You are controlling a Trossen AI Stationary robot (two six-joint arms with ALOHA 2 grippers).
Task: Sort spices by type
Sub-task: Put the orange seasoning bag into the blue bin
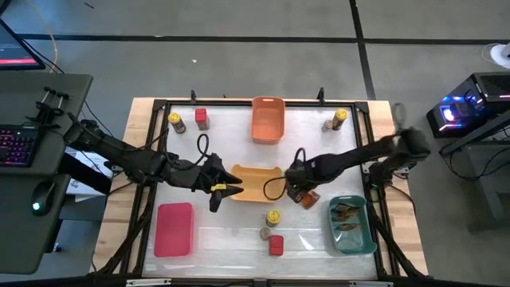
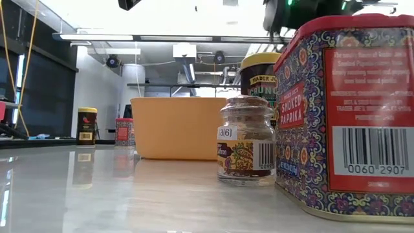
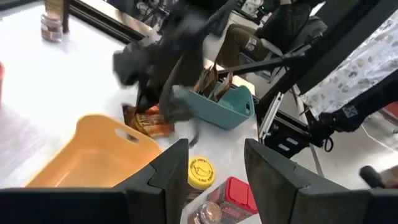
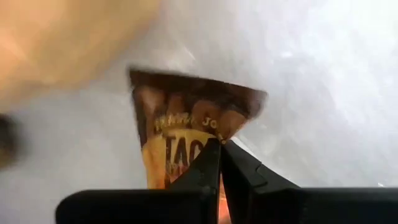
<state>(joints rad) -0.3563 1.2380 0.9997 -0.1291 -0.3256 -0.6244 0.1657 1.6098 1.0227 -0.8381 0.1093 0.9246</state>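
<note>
- While my right gripper point(image 4: 220, 152) pinches the taco seasoning packet point(image 4: 186, 134) at the table's point(image 1: 223, 131) middle, just beside the yellow bin point(image 1: 253, 182), I treat carrying it to the teal bin point(image 1: 366, 235) as the step in hand.
- Its jaws look clenched on the packet's edge, a thin hold, so I'd lift slowly and keep the packet hanging clear of the bin rims.
- The teal bin near the right front corner already holds similar packets point(image 1: 347, 214); I judge it the target.
- My left gripper point(image 3: 214, 168) hovers over the yellow bin's left end, jaws released, holding nothing.
- A yellow-lidded jar point(image 1: 273, 217), a short glass jar point(image 1: 265, 233) and a red paprika tin point(image 1: 276, 245) wait near the front edge.
</note>
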